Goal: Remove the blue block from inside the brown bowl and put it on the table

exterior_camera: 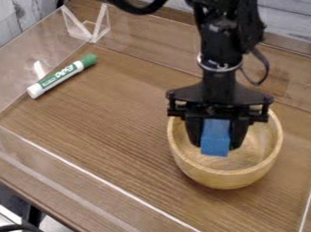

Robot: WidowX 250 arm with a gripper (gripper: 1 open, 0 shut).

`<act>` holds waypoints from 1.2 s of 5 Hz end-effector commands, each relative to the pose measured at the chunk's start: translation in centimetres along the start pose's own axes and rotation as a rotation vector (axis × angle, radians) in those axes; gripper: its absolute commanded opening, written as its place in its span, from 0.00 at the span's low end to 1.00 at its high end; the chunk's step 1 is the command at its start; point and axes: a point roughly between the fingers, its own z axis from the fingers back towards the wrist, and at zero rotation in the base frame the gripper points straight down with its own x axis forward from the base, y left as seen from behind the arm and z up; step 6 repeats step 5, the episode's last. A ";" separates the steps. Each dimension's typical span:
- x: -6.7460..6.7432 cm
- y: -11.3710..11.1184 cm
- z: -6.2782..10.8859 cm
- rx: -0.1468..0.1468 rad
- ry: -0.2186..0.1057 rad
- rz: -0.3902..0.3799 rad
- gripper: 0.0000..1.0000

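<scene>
Dark wood-grain table [99, 122] under me — my jaws are closed on the blue block [216, 137], its long axis upright, above the bowl's [230, 179] interior.

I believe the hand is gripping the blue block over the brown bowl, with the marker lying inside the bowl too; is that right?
Not quite: the camera view shows the marker lying on the table, outside the bowl.

One camera alone watches me, from above the bench [105, 122], facing obliquely down along it. It sits near enough that my claw [216, 129] and the wooden bowl [230, 173] show large, lower right of centre, with my arm [228, 33] entering at the top.
</scene>
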 end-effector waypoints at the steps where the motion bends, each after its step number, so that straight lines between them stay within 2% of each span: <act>1: 1.1 -0.3 3.0 -0.045 -0.057 -0.003 0.00; 3: 1.8 1.2 7.9 -0.069 -0.073 -0.070 0.00; 4: 2.3 3.1 10.3 -0.078 -0.090 -0.095 0.00; 5: 2.7 5.8 11.3 -0.086 -0.102 -0.143 0.00; 6: 2.7 5.8 11.3 -0.086 -0.102 -0.143 0.00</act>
